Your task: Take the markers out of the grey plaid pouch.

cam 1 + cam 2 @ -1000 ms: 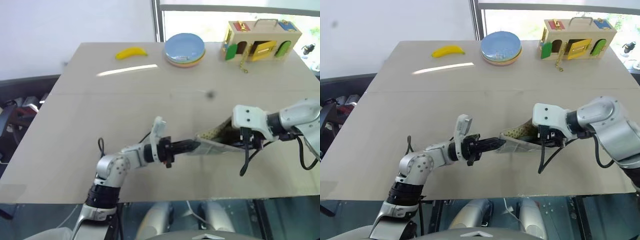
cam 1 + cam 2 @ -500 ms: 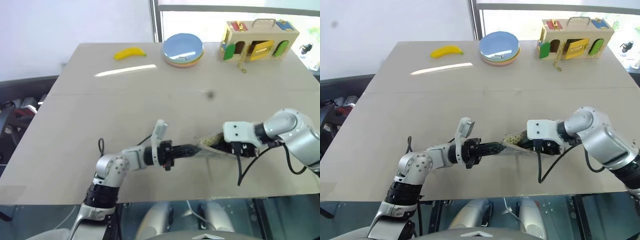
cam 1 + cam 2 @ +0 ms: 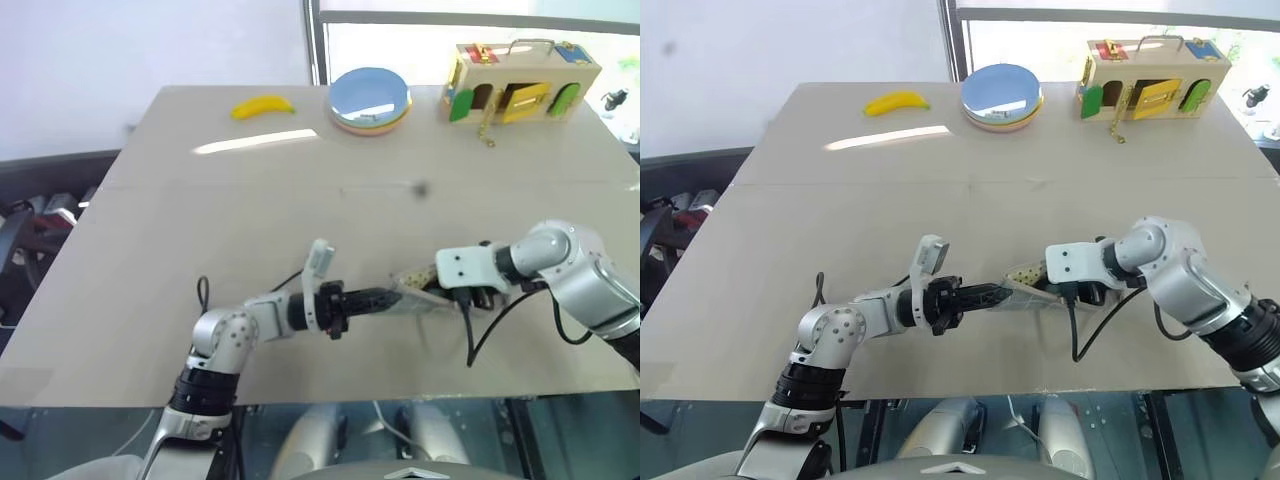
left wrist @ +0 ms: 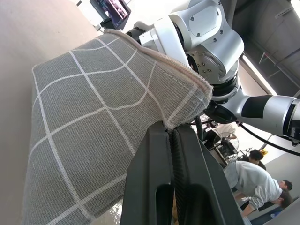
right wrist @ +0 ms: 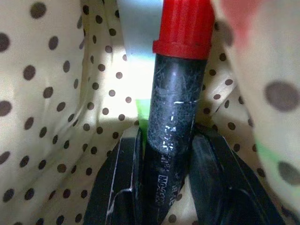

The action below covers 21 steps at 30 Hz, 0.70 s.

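The grey plaid pouch [image 3: 412, 294] lies near the table's front, its mouth turned toward my right arm. My left gripper [image 4: 172, 132] is shut on the pouch's tan-edged corner and holds it from the left. My right gripper [image 5: 165, 143] is inside the pouch, among its dotted lining [image 5: 51, 117]. It is shut on a marker [image 5: 176, 93] with a black barrel and a red cap. A bit of green shows behind the barrel. In the head views the right hand's white housing [image 3: 462, 268] sits at the pouch mouth, and the fingers are hidden inside.
At the table's far edge lie a yellow banana [image 3: 262, 105], a stack of plates [image 3: 369, 98] and a wooden latch box [image 3: 522, 80]. A black cable [image 3: 478, 330] hangs from my right wrist toward the table's front edge.
My right gripper has sunk into the pouch mouth and closed on the red-capped marker. The pouch mouth has dropped lower with it. My left gripper has kept its hold in place.
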Each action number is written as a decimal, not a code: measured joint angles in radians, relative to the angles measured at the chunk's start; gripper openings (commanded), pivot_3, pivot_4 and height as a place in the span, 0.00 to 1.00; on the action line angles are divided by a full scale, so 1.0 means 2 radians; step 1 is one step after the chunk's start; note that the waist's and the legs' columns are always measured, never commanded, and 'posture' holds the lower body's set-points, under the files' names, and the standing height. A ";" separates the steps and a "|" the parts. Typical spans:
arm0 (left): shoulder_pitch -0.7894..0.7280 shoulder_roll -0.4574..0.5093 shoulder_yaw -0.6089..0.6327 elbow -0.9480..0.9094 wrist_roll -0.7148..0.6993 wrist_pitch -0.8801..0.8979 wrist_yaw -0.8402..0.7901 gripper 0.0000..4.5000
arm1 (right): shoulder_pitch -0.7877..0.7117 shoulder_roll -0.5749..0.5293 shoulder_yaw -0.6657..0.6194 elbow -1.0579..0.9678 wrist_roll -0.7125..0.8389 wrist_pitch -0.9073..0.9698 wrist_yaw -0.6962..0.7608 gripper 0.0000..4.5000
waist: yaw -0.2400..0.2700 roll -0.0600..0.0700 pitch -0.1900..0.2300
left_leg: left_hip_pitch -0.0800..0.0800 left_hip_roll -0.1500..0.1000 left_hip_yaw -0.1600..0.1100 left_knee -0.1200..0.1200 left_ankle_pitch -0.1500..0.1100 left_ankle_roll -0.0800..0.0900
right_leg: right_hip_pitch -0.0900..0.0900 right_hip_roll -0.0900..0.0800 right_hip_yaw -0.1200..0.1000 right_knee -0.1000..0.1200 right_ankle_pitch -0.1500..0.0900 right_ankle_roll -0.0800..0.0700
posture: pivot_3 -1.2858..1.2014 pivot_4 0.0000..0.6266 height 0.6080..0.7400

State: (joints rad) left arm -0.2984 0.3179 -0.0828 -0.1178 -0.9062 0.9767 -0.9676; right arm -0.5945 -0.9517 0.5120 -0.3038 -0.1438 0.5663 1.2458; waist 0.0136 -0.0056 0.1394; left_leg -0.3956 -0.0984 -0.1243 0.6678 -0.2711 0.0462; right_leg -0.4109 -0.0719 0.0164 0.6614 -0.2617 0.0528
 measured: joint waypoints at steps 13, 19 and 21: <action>0.000 0.001 0.002 0.000 -0.001 -0.001 -0.007 0.00 | 0.024 -0.032 -0.073 -0.066 0.064 0.081 0.019 0.19 | 0.000 0.000 0.000 | 0.000 0.000 0.000 0.000 0.000 0.000 | 0.000 0.000 0.000 0.000 0.000 0.000 | 0.52 0.24 1.00; -0.001 0.001 0.002 0.000 -0.001 -0.002 -0.010 0.00 | 0.029 -0.042 -0.102 -0.077 0.092 0.066 0.019 0.19 | 0.000 0.000 0.000 | 0.000 0.000 0.000 0.000 0.000 0.000 | 0.000 0.000 0.000 0.000 0.000 0.000 | 0.52 0.24 1.00; -0.002 0.001 0.002 0.000 -0.001 -0.002 -0.010 0.00 | 0.035 -0.049 -0.108 -0.078 0.099 0.058 0.019 0.19 | 0.000 0.000 0.000 | 0.000 0.000 0.000 0.000 0.000 0.000 | 0.000 0.000 0.000 0.000 0.000 0.000 | 0.52 0.24 1.00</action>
State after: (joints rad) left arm -0.3021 0.3195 -0.0782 -0.1182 -0.9082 0.9729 -0.9873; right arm -0.5253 -1.0488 0.2953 -0.4605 0.0538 0.6816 1.2839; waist 0.0145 -0.0050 0.1400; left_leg -0.3961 -0.0985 -0.1242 0.6676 -0.2712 0.0464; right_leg -0.4112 -0.0722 0.0166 0.6613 -0.2617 0.0528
